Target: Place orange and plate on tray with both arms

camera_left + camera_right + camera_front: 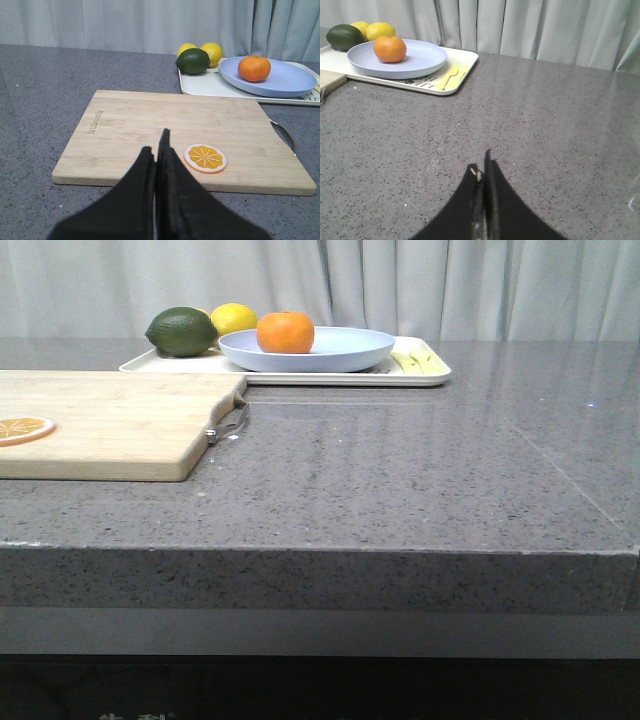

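The orange [285,332] is seated in the plate [345,352] on the far tray [425,375]. The orange is judged firm and liable to roll, the plate rigid and best gripped at its rim. The left gripper [156,150] and right gripper [482,167] are closed and hold nothing.

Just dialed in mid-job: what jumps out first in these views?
The orange sits on the lavender-blue plate, which rests on the cream tray at the table's far side. An orange slice lies on the wooden cutting board. The left gripper and right gripper are shut, holding nothing.
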Tool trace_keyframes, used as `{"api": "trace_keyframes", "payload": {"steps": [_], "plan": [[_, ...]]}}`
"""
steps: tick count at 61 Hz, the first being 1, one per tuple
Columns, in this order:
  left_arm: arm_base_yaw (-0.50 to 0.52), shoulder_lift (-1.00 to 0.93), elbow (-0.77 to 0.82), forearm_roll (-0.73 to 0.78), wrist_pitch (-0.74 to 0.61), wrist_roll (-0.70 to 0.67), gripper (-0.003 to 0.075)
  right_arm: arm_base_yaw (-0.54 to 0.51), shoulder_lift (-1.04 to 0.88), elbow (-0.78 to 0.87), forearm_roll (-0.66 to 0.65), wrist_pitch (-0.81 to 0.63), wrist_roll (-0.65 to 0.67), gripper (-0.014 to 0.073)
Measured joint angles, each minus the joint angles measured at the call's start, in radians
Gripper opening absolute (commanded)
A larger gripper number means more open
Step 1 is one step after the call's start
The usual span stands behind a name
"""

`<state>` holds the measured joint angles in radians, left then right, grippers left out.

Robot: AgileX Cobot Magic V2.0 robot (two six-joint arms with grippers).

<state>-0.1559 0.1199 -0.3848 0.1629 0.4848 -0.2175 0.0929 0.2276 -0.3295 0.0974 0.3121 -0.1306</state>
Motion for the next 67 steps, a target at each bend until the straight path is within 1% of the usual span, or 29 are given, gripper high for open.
{"api": "trace_keyframes", "payload": {"steps": [54,57,62,67], "plan": [[0.005,-0.001,0.006,-0.006,-0.012,0.002,-0.0018,0.000,0.000,0.000,0.000,-0.001,0.000,-0.0071],[0.014,-0.009,0.020,-0.029,-0.030,0.028,-0.0018,0.000,0.000,0.000,0.000,-0.001,0.000,-0.0071],[0.045,-0.029,0.049,-0.099,-0.061,0.120,-0.0018,0.000,0.000,0.000,0.000,-0.001,0.000,-0.0071],[0.081,-0.060,0.090,-0.153,-0.091,0.163,-0.0018,0.000,0.000,0.000,0.000,-0.001,0.000,-0.0071]]}}
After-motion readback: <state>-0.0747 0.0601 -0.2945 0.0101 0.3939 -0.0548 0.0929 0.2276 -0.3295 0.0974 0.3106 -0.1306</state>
